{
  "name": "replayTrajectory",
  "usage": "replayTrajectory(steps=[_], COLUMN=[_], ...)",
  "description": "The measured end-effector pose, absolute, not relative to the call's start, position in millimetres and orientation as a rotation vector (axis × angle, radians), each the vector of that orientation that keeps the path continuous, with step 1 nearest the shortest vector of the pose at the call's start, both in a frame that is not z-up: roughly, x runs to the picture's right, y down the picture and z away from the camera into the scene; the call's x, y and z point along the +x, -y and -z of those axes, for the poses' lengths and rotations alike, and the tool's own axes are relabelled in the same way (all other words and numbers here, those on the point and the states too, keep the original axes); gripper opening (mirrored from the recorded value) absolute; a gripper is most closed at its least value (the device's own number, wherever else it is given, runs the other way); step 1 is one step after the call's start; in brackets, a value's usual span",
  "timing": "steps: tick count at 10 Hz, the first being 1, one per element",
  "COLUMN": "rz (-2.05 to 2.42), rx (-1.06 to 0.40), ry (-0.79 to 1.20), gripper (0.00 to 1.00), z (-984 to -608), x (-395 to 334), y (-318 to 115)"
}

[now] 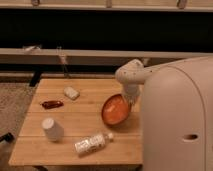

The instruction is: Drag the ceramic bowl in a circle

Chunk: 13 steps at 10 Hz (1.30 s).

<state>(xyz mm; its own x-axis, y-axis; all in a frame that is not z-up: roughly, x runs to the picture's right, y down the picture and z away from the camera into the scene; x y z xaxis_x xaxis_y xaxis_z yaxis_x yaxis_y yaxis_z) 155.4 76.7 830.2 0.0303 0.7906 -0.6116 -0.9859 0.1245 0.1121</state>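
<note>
The gripper [131, 99], its jaws pressed together on the far right rim of the ceramic bowl [116, 110], tips it up on edge at the right of the wooden table [87, 112]. Leftward lie a plastic bottle [91, 143], white cup [51, 129], red packet [52, 104] and pale block [71, 92]. The circling looks underway, its remainder unclear.

Wooden table [75, 150], white cup [51, 129], bottle [92, 143], ceramic bowl [116, 111], gripper [131, 98] above
</note>
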Motion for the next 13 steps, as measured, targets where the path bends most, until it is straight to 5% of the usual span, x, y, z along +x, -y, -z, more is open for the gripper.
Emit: replayTrajectory(steps=[3, 10, 13], rz=[-1.410, -1.247, -1.223], rx=[-0.397, -0.494, -0.520], ry=[-0.615, -0.443, -0.435], gripper=[0.05, 0.74, 0.80], z=[-859, -888, -885], x=[141, 33, 24], y=[-65, -54, -62])
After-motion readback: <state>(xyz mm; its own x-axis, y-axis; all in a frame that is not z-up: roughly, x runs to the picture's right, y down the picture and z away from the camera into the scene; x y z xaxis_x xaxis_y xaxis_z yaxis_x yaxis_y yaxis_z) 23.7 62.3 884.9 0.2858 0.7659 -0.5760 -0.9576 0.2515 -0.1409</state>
